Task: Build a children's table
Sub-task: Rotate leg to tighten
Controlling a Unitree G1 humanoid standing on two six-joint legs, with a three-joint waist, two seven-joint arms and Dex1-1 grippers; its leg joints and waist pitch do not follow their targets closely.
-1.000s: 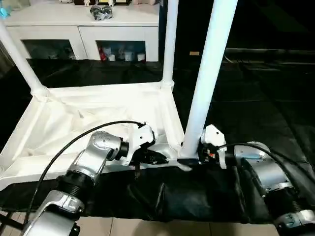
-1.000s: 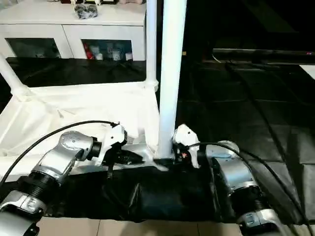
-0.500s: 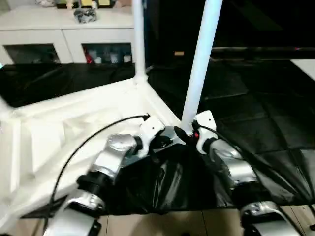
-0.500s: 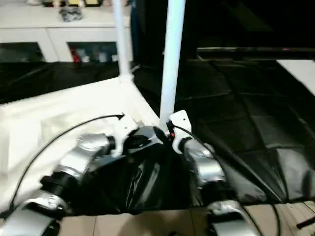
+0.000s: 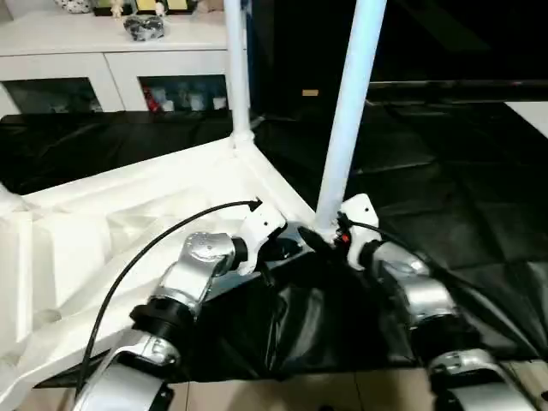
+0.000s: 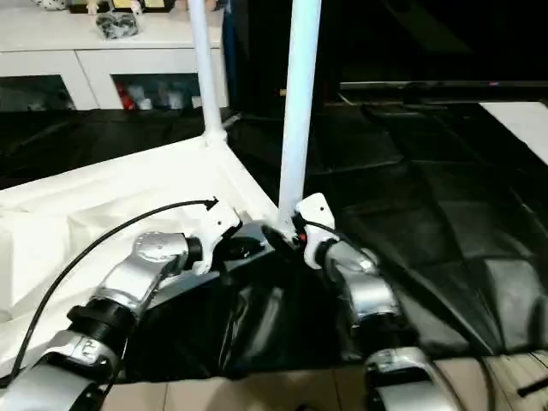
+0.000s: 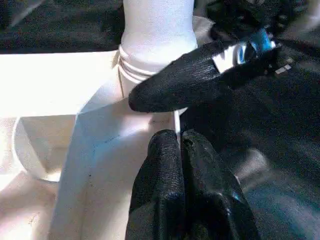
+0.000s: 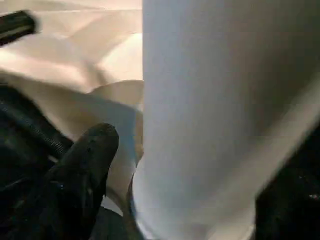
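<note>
Black-draped desk, cloth creased, hanging over near edge. Tiled floor below. White glass-door cabinet at back; small items on top and behind glass, too small to ID.

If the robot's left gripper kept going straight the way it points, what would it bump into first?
Most likely the base of the near white tapered tube leg, standing in the white plastic tabletop's corner socket. The right gripper's black finger crosses just ahead, so it might touch first; depth is unclear.
</note>
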